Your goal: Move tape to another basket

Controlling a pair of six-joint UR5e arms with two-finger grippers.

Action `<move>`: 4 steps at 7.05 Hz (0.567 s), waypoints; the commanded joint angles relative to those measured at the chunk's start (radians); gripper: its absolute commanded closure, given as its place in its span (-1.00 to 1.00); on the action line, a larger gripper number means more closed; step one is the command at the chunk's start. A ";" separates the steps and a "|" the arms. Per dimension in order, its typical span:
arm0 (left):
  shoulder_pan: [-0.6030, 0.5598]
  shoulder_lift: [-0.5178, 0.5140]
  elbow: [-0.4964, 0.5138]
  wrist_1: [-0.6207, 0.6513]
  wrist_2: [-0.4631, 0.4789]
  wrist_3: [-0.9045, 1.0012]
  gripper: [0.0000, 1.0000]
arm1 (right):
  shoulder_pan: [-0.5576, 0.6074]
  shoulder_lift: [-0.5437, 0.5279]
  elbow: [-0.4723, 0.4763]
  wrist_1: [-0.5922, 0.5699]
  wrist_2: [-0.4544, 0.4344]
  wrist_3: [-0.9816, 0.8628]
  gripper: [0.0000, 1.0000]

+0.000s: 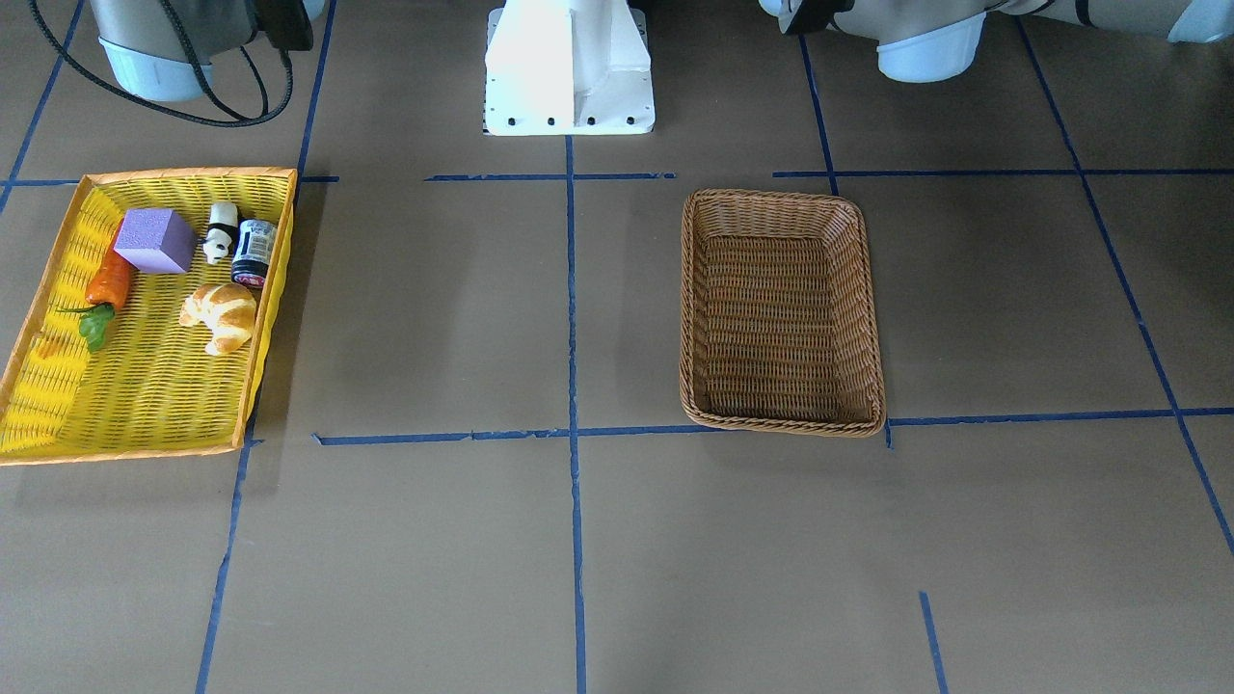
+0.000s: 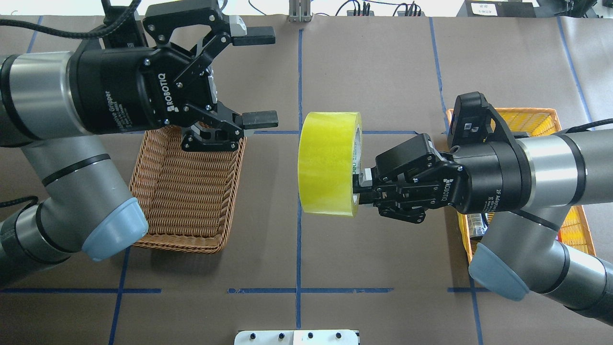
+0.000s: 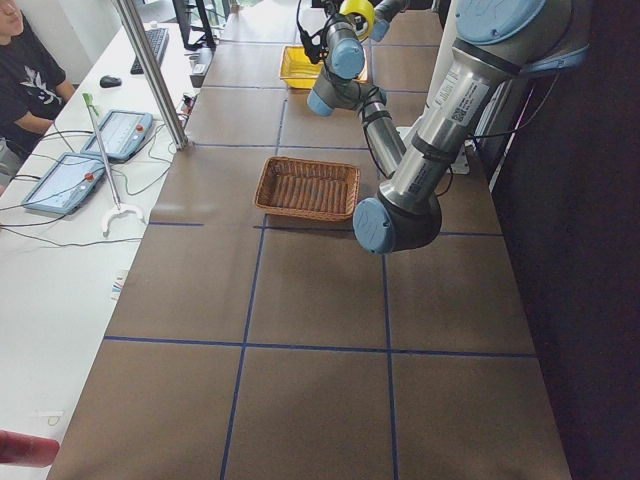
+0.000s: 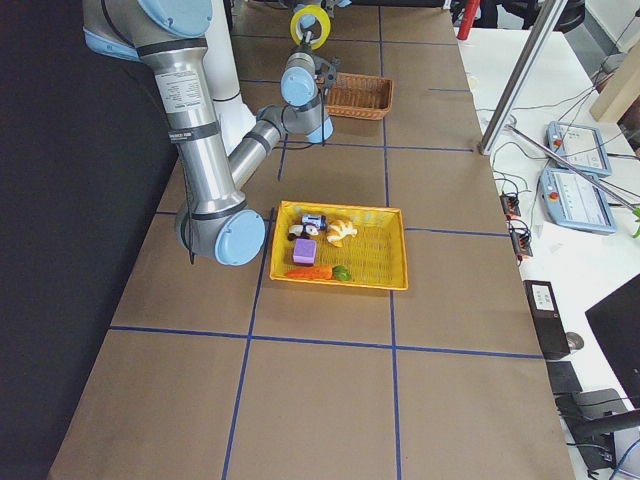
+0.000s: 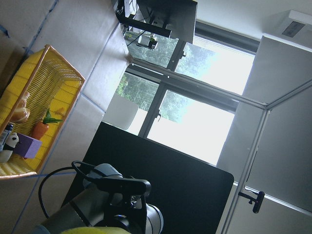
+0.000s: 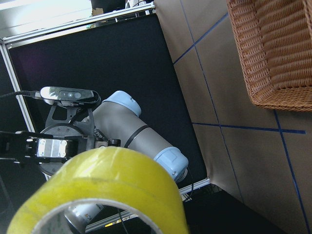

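Note:
The tape [image 2: 329, 163], a wide yellow-green roll, hangs high above the table's middle, held by its rim. My right gripper [image 2: 360, 185] is shut on the tape's wall from the right side. The roll also shows in the right wrist view [image 6: 107, 180], the left side view [image 3: 357, 14] and the right side view [image 4: 310, 22]. My left gripper [image 2: 261, 79] is open and empty, raised, its fingers pointing toward the tape with a gap between them. The brown wicker basket [image 2: 177, 242] lies below the left arm, and the front view [image 1: 781, 198] shows nothing in it.
The yellow orange-rimmed tray [image 1: 145, 453] holds a purple block [image 1: 154, 241], a carrot [image 1: 108, 284], a croissant [image 1: 222, 315], a panda figure [image 1: 221, 231] and a small can [image 1: 254, 253]. The white robot base [image 1: 569, 67] stands at the table's edge.

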State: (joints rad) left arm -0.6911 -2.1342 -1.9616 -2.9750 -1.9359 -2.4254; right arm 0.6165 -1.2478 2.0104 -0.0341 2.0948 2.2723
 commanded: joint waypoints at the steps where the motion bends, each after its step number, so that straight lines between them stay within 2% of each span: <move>1: 0.051 0.005 -0.031 -0.031 0.000 -0.004 -1.00 | -0.007 -0.004 -0.002 0.071 0.002 0.050 1.00; 4: 0.107 -0.004 -0.049 -0.032 0.006 0.003 -1.00 | -0.030 -0.001 -0.002 0.082 0.001 0.052 1.00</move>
State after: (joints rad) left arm -0.6022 -2.1331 -2.0096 -3.0068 -1.9326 -2.4251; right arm 0.5977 -1.2499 2.0080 0.0449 2.0966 2.3229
